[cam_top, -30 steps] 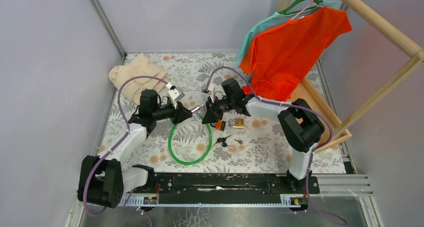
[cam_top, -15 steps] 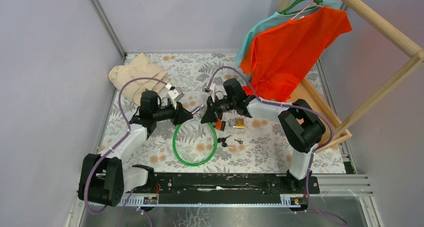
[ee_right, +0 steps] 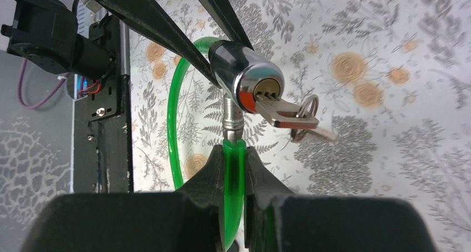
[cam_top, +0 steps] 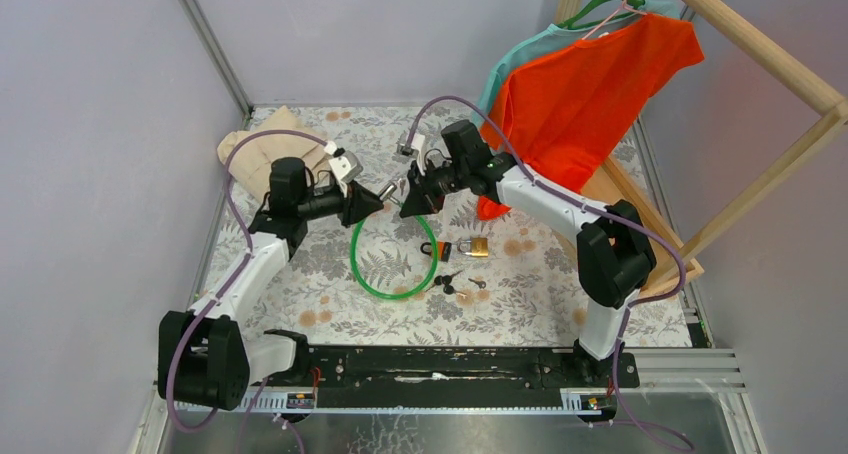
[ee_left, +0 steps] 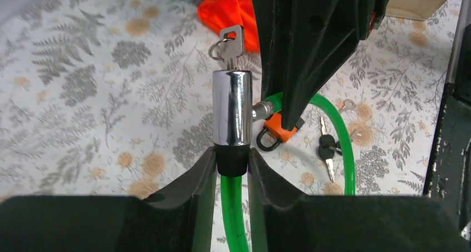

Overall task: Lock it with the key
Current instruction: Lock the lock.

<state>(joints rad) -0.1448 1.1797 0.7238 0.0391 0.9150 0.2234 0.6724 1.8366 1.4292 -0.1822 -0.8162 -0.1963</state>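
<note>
A green cable lock (cam_top: 392, 274) hangs as a loop between both arms above the table. My left gripper (ee_left: 232, 159) is shut on the black collar under its chrome lock cylinder (ee_left: 233, 107). A silver key (ee_left: 231, 43) with a ring sits in the cylinder's end. My right gripper (ee_right: 234, 152) is shut on the green cable just behind the metal pin (ee_right: 233, 124), and the pin meets the side of the cylinder (ee_right: 244, 77). The key (ee_right: 286, 114) also shows in the right wrist view. In the top view the left gripper (cam_top: 372, 202) and right gripper (cam_top: 408, 201) face each other.
An orange padlock (cam_top: 436, 248), a brass padlock (cam_top: 477, 246) and black-headed keys (cam_top: 450, 282) lie on the floral cloth below the grippers. A beige cloth (cam_top: 268, 152) lies at back left. An orange shirt (cam_top: 580, 94) hangs on a wooden rack (cam_top: 760, 64) at right.
Both grippers have risen and moved toward the back with the cable lock. The green loop lifted with them, and the padlocks now lie uncovered below.
</note>
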